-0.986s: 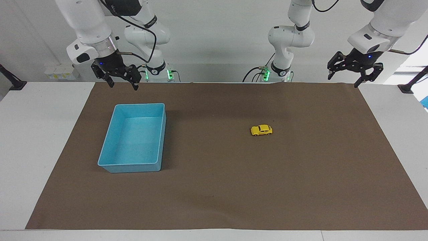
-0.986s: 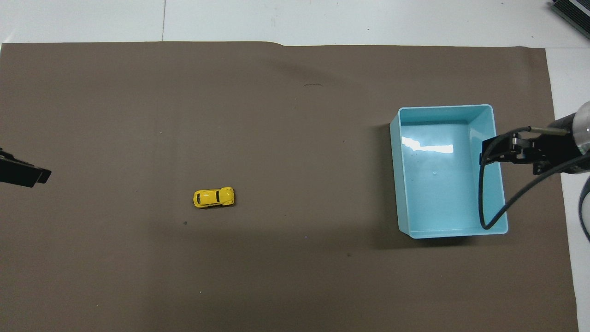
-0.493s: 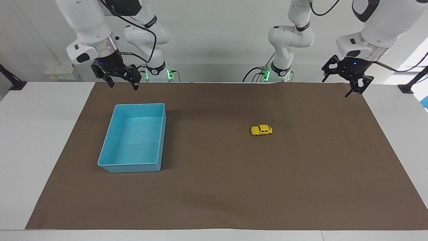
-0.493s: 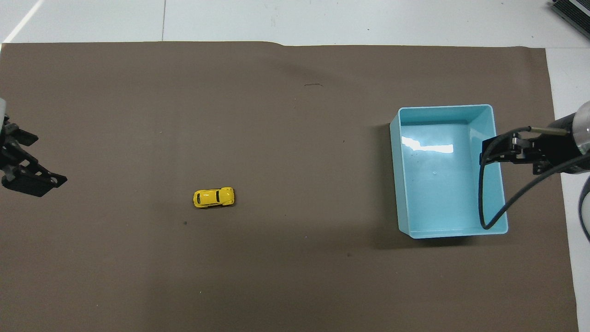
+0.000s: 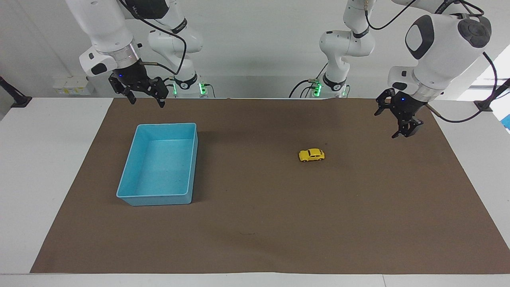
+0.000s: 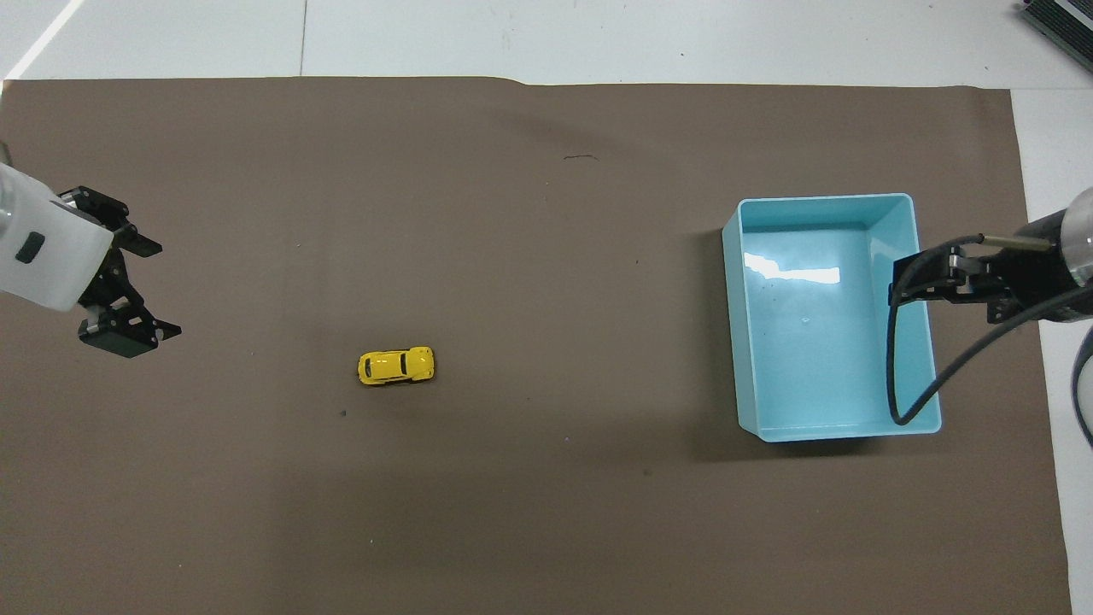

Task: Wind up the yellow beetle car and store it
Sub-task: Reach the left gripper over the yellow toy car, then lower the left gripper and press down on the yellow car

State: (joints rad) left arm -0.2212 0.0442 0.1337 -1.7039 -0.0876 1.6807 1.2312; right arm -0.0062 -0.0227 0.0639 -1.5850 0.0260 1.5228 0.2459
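Observation:
The yellow beetle car (image 5: 311,155) (image 6: 396,366) stands alone on its wheels on the brown mat, in the half toward the left arm's end. My left gripper (image 5: 385,125) (image 6: 166,289) hangs open and empty over the mat, between the car and the mat's edge at the left arm's end, well apart from the car. The empty blue tray (image 5: 163,124) (image 6: 824,198) sits toward the right arm's end. My right gripper (image 5: 146,103) (image 6: 897,286) waits open and empty, raised; seen from overhead it is over the tray's outer wall.
The brown mat (image 5: 255,239) covers most of the white table (image 5: 40,159). A cable (image 6: 897,376) from the right arm loops above the tray's outer side. A dark object (image 6: 1063,21) lies at the table's corner.
The left arm has swung in from the table's end and come down over the mat, closer to the car, its gripper staying open. The right arm, the car and the tray have not moved.

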